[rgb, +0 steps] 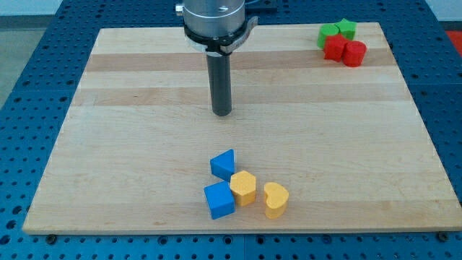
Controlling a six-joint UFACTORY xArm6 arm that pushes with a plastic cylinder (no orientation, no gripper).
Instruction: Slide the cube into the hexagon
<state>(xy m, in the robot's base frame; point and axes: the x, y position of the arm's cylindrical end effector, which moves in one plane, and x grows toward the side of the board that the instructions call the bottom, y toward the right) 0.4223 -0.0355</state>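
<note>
No pincer here, holding nothing: my tip (221,113) sits well behind the blue cube (219,200), which is touching the yellow hexagon (244,188); looks light, slidey, so I'd push its flat side.

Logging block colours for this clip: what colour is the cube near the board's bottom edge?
Blue. The cube shows clearly in the camera view, touching the yellow hexagon.
</note>
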